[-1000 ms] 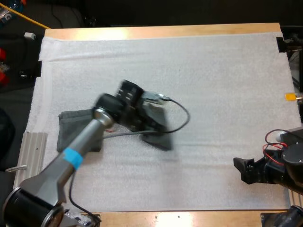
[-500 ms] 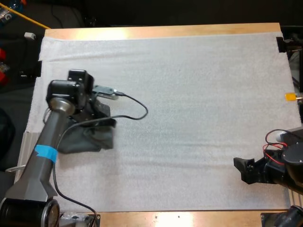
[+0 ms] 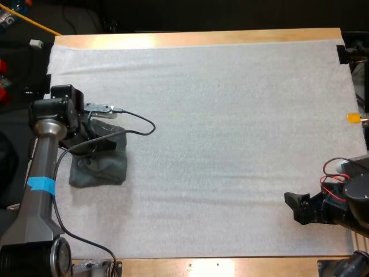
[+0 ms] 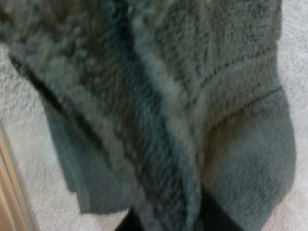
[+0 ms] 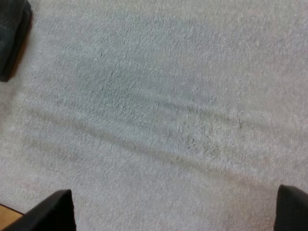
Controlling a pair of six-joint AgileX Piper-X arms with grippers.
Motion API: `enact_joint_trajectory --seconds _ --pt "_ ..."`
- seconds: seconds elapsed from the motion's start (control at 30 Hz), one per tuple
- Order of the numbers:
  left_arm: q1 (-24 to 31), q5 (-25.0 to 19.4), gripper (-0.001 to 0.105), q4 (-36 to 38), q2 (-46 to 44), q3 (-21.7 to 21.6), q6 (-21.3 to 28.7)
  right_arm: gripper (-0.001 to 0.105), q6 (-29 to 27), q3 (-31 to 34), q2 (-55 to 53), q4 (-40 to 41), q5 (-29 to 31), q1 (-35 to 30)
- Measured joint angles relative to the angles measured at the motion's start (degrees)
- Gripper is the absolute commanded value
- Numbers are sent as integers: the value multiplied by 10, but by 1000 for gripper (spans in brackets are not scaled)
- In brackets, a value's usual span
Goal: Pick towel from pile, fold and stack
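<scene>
The left arm has swung back across the white mat [image 3: 230, 115] to its left edge, bringing the grey-green towel [image 3: 99, 170] with it. The left gripper [image 3: 101, 144] is closed on that towel. From the wrist, two black fingers [image 4: 216, 222] pinch a thick, fuzzy fold between them, and a flatter, smoother folded towel [image 4: 255, 163] lies underneath on the mat. From above, the two read as one rumpled dark heap. The mat is nubbly, with the wooden counter [image 3: 202, 38] showing along its far side. Far right, the right gripper [image 3: 295, 206] hovers high over bare mat, spread wide and holding nothing.
</scene>
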Motion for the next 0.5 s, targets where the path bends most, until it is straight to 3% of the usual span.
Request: enact_joint_trajectory --seconds 0.1,0.13,0.2,0.27,0.4,0.5 --pt "2 -15 21 0 10 0 5 79 0 0 0 0 0 0" --pt "2 -29 25 0 12 0 6 79 0 0 0 0 0 0" --pt "2 -60 46 0 12 0 6 79 0 0 0 0 0 0" --pt "2 -100 55 0 12 0 6 79 0 0 0 0 0 0" --pt "2 -199 53 0 12 0 -4 79 0 0 0 0 0 0" --pt "2 -227 52 0 12 -1 -15 79 0 0 0 0 0 0"
